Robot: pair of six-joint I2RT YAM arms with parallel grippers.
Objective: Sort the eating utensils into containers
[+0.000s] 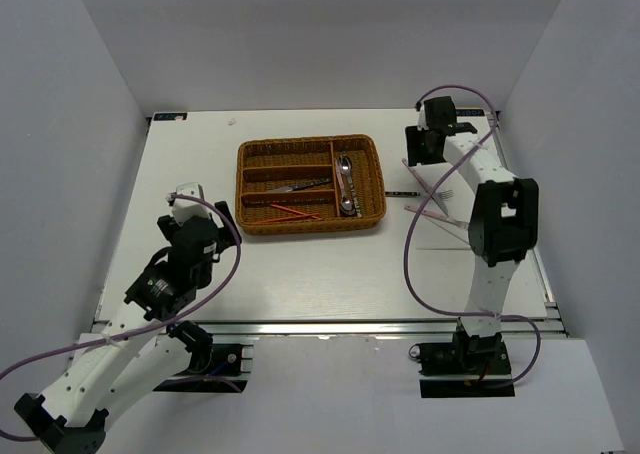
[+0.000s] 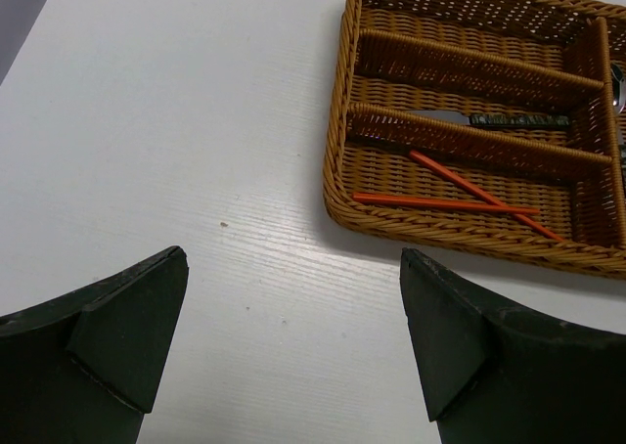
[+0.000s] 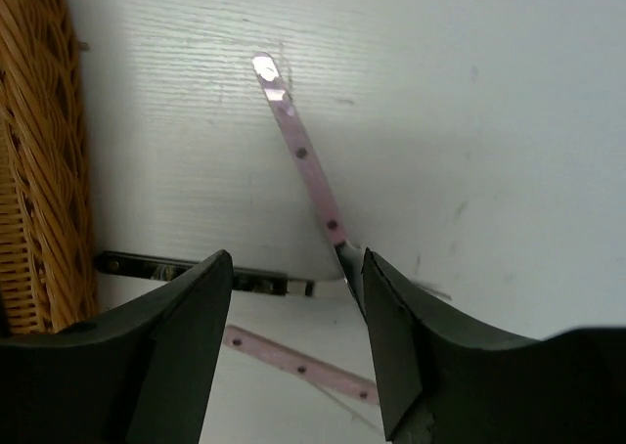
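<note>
Beside the right wall of the wicker tray (image 3: 39,170), toward the far right corner of the worktop (image 3: 489,121), the right claw (image 3: 293,268) stands spread over a pink-handled utensil (image 3: 303,160), seemingly pinching nothing. Best to centre on the handle, sink to the surface, and close squarely across it. The left claw (image 2: 293,258) hangs spread, empty.

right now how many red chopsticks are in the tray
2 chopsticks: one along the tray's nearest long slot, the other crossing it there. Dividers could hide more.
</note>
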